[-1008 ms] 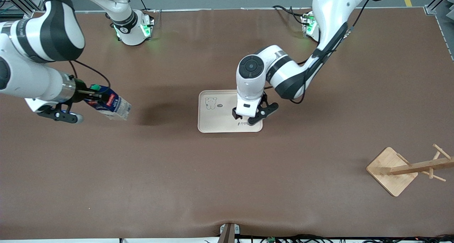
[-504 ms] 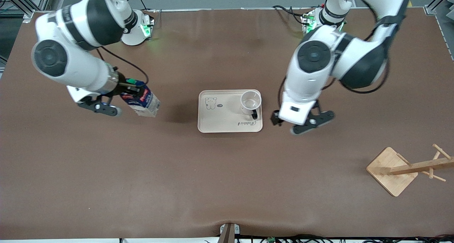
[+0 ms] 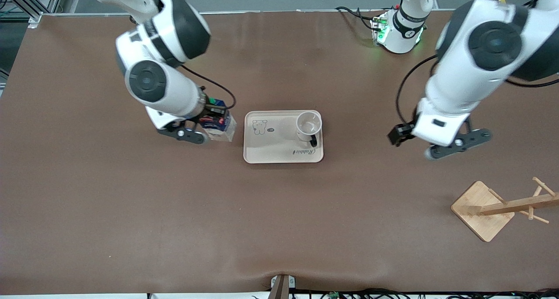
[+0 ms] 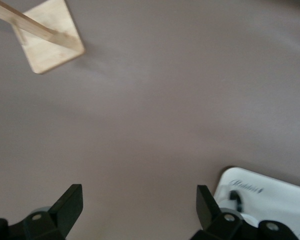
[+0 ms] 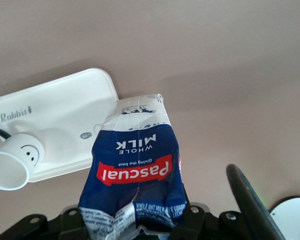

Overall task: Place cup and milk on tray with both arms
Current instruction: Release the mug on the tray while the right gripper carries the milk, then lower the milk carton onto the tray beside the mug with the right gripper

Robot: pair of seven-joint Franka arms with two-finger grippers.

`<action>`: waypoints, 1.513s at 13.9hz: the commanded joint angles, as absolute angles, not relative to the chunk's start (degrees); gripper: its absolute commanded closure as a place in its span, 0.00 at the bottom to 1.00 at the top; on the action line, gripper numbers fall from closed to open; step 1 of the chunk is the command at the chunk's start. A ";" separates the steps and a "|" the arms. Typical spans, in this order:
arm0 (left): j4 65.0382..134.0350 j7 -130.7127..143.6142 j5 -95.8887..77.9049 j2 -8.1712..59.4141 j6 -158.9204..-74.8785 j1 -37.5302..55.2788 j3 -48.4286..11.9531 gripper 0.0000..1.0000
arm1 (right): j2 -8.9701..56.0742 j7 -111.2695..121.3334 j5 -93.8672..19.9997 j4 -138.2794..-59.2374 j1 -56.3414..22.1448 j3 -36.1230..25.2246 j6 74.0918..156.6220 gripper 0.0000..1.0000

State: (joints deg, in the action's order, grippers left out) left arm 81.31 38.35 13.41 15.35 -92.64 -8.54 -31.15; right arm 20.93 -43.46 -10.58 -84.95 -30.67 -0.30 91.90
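Cup [image 3: 308, 125] sits on tray [image 3: 262, 152]. My right pincer [image 3: 208, 124] clamped on milk [image 3: 217, 124] at tray's 9 o'clock; left pincer [image 3: 436, 144] apart, moving away. Risk: carton clips rim, or tips into cup.

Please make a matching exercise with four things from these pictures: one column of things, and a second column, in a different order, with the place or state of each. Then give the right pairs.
Things:
1. cup
2. milk carton
3. left hand
4. wooden rack

Places or states:
A. held in the shut right hand, beside the tray
B. open, over bare table toward the left arm's end
C. upright on the tray
D. standing nearest to the front camera

Pairs: 1-C, 2-A, 3-B, 4-D
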 commanded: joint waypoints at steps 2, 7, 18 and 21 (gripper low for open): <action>82.09 27.79 9.86 10.03 -87.63 -14.75 -31.46 0.00 | 28.82 -46.05 -11.51 -77.79 -34.36 -0.79 93.06 1.00; 79.20 23.20 6.42 8.00 -82.89 -17.14 -31.12 0.00 | 33.66 -45.88 -11.60 -77.61 -35.68 1.67 97.46 1.00; 81.99 10.46 5.28 1.16 -81.30 -8.03 -17.27 0.00 | 37.09 -45.97 -10.81 -77.78 -38.85 1.58 101.16 0.00; 84.02 5.82 4.40 -1.13 -81.47 -1.52 -8.91 0.00 | 37.00 -45.79 -9.58 -77.87 -39.46 1.58 101.78 0.00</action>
State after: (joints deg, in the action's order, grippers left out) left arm 80.72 9.31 5.72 2.52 -81.48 -5.31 -14.05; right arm 35.84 -45.43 -10.33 -79.46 -38.70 1.71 101.53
